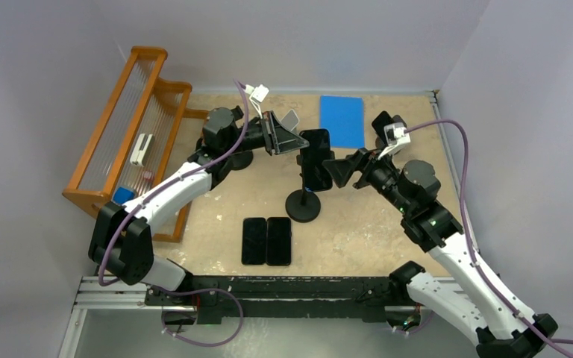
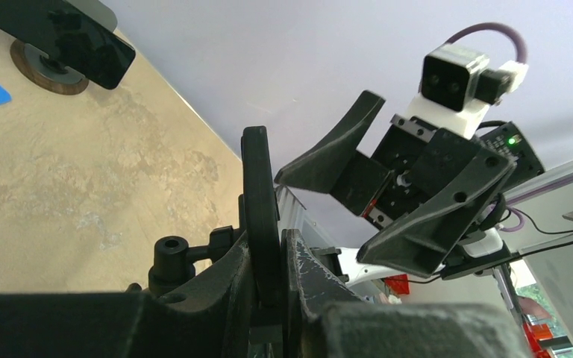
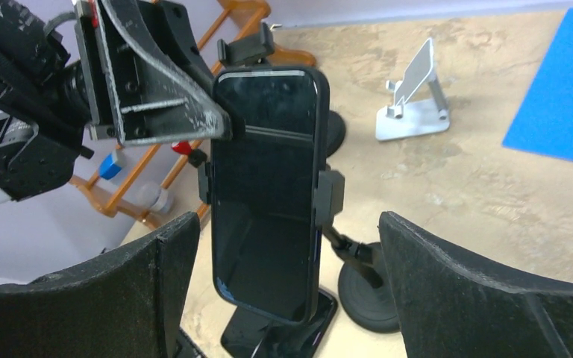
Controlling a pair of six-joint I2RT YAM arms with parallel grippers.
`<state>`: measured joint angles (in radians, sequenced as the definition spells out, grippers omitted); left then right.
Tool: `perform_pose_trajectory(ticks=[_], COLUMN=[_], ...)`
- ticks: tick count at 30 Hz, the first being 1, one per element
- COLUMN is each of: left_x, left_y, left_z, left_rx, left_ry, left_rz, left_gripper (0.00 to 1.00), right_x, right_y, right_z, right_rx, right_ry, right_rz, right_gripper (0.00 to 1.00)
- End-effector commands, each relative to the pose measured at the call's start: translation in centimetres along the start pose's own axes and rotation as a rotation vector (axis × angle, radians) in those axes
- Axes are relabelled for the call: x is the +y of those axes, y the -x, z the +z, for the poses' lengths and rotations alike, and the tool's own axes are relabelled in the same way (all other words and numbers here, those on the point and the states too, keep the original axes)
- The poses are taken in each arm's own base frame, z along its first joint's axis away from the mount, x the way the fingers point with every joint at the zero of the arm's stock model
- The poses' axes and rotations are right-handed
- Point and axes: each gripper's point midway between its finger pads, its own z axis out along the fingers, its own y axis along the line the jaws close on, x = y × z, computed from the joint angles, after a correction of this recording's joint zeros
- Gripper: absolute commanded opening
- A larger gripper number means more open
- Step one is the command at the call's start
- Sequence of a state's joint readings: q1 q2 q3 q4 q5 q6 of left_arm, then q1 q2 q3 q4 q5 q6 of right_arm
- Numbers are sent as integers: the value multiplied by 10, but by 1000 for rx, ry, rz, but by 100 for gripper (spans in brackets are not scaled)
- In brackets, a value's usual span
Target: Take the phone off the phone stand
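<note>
A black phone (image 1: 315, 158) stands upright in the clamp of a black phone stand (image 1: 303, 206) with a round base, mid-table. My left gripper (image 1: 297, 142) comes in from the left and is shut on the phone's upper edge. In the left wrist view, the thin dark phone (image 2: 260, 186) is pinched between the two fingers of the left gripper (image 2: 270, 253). My right gripper (image 1: 336, 170) stands open just right of the phone. In the right wrist view the right gripper (image 3: 287, 231) has its fingers on either side of the phone (image 3: 268, 186), apart from it.
Two more phones (image 1: 267, 241) lie flat in front of the stand. A blue mat (image 1: 342, 120) and a silver stand (image 3: 414, 104) are at the back. A wooden rack (image 1: 130, 134) lines the left side. Another phone on a round base (image 2: 60, 37) shows in the left wrist view.
</note>
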<state>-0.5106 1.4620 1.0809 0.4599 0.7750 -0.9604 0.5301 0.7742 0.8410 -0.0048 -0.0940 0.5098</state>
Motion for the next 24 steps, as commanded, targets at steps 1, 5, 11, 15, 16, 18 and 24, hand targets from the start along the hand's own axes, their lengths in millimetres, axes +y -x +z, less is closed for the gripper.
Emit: perform_pose_trajectory(ticks=[1,5,11,15,16,18,24], left_x=[8,13,17,17,17,18,20], left_y=[-2,-5,-7,-7,-7,-7,-6], left_z=[-7,-10,-11,-10,-10,-10,-9], left_rx=[-15,-18,-15,-17,-16,-17,-18], left_ry=[29,50,61,59,59,60,68], left_rz=[18,17,9,3,1,0,-4], left_gripper=[0,0,0,0,0,0,0], right_x=[19,22,6,4,7,11,21], right_y=[-2,-7,13,7,5,4,-10], right_z=[-9,-10,-6,2,2,2,5], right_rx=[-44,-52,-48,11,15,10,59], right_ry=[118,158,9,-115,-142,-195,-286], right_rz=[67,37,-55,-50,-42,-29,-30], right_gripper=[91,91,93,93,93,93,94])
